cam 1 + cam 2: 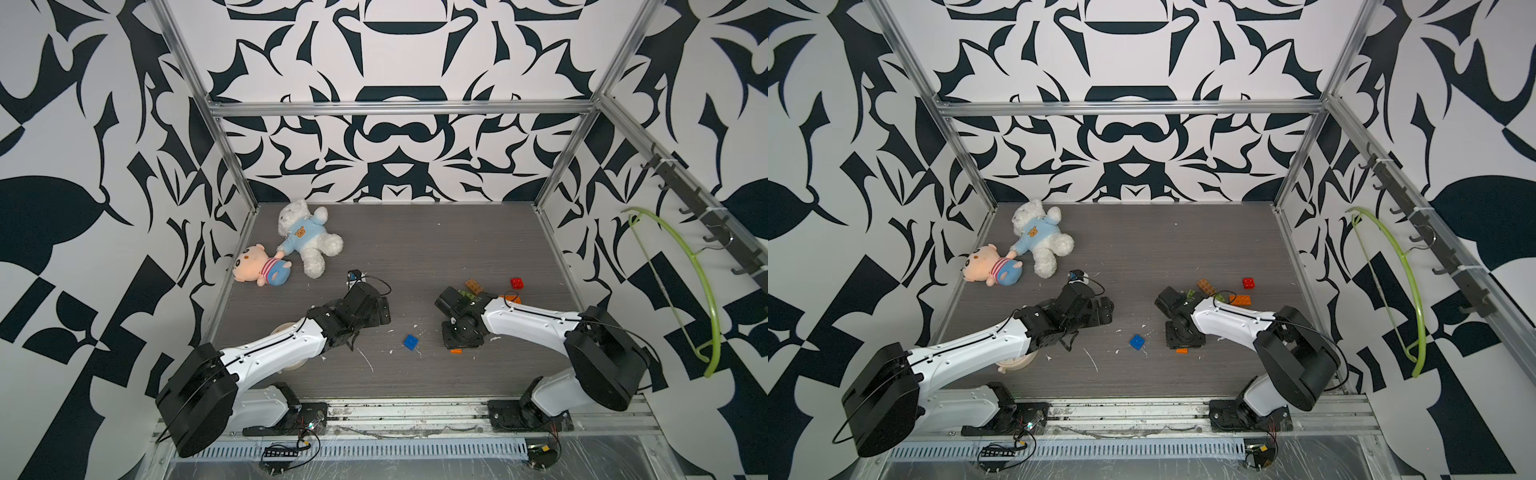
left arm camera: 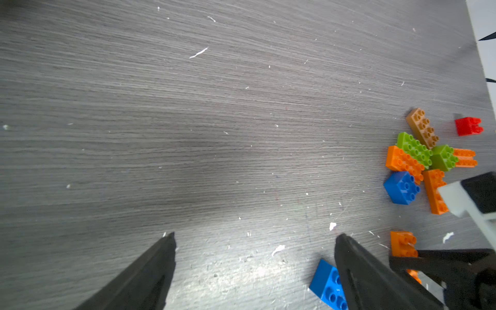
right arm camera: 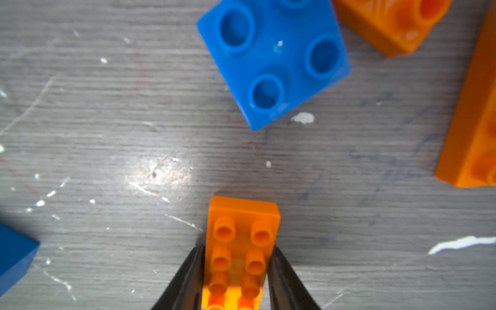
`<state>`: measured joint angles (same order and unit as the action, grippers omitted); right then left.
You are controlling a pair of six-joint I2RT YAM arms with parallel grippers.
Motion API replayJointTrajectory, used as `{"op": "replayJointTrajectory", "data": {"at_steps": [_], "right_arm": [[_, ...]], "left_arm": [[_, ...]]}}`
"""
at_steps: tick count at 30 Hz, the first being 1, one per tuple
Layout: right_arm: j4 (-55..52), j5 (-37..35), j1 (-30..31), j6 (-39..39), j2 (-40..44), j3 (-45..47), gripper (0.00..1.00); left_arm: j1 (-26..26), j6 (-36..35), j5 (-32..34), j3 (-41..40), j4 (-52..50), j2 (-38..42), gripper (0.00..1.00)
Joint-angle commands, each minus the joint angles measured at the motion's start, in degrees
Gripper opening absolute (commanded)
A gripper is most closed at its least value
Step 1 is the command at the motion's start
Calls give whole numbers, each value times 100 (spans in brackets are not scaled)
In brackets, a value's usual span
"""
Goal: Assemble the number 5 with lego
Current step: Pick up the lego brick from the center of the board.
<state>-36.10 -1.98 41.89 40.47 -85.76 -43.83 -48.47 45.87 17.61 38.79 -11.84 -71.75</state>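
Low in the right wrist view, the right claw [image 3: 237,248] is pinching an orange brick [image 3: 241,230] by its long sides, both black fingers pressing the plastic. The brick's near end is running off the bottom edge, and whether it is touching the table [image 1: 415,249] cannot be told. Above it a blue square brick [image 3: 273,61] is lying studs up, its top corner cropped.

In both top views the right arm is reaching in from the lower right with its wrist bent straight down, hiding its claw and most of the brick cluster [image 2: 418,158]. A brown brick [image 1: 473,286] and a red brick [image 1: 516,283] are showing beyond it.

The left arm is stretching low from the lower left, covering most of a round cream object [image 1: 1017,363]. Its left claw [image 2: 256,237] is gaping wide and holding nothing, one finger masking part of a loose blue brick [image 1: 410,342].

At the table's upper left, a white teddy bear [image 1: 309,235] is wearing a blue shirt with a bear-face patch.
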Motion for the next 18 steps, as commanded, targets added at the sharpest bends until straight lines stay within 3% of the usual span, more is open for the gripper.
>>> {"op": "replayJointTrajectory", "data": {"at_steps": [1,12,18], "right_arm": [[-108,-150,49,-81,95,-36,34],[-451,-44,92,-1190,270,-664,34],[-644,190,122,-2384,12,-1458,35]], "left_arm": [[-21,35,146,104,-170,-41,99],[-14,302,305,71,-228,44,99],[48,698,761,20,-699,331,99]]}}
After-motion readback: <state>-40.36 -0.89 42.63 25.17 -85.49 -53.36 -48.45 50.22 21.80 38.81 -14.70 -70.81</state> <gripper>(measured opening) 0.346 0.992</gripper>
